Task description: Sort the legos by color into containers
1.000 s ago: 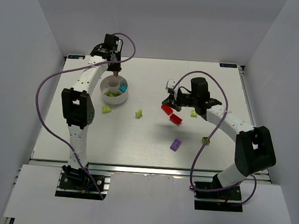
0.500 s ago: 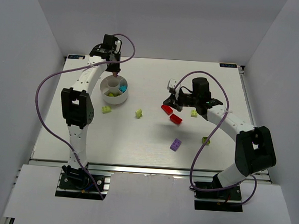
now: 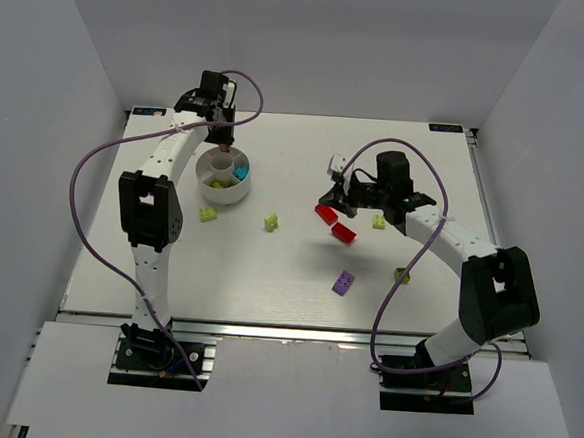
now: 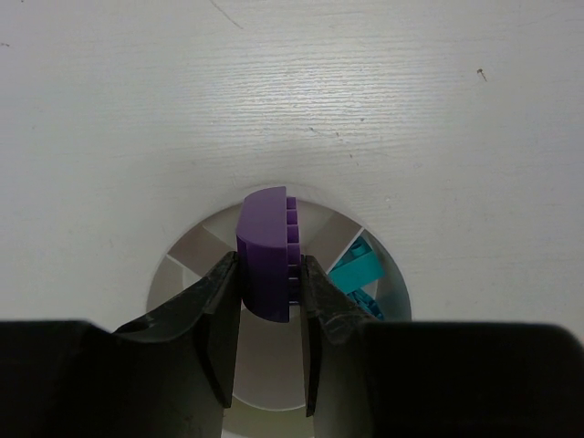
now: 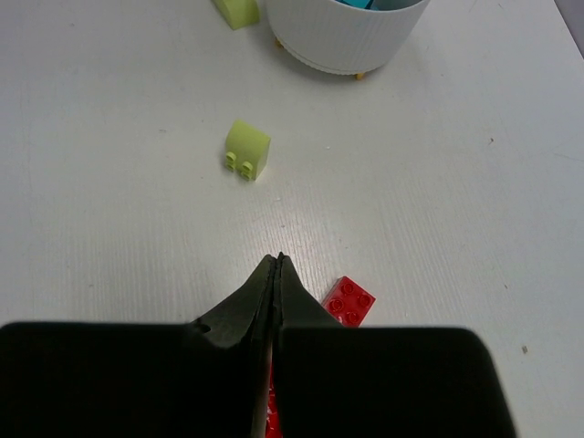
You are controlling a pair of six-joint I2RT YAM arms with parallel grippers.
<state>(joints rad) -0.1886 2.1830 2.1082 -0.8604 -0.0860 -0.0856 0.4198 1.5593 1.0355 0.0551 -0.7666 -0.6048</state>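
My left tool (image 4: 269,269) is clamped on a purple lego (image 4: 265,242), which it holds over the round white divided dish (image 3: 219,196) near the table's far-left corner. I cannot tell which compartment lies beneath the lego. Cyan legos (image 4: 356,272) sit in a compartment beside it. My right tool (image 5: 276,263) has its fingers pressed together over the table (image 5: 456,182), near its middle. A red lego (image 5: 348,301) lies just beside the tips and a lime lego (image 5: 247,151) farther off. A second purple brick (image 3: 344,283) lies toward the near edge.
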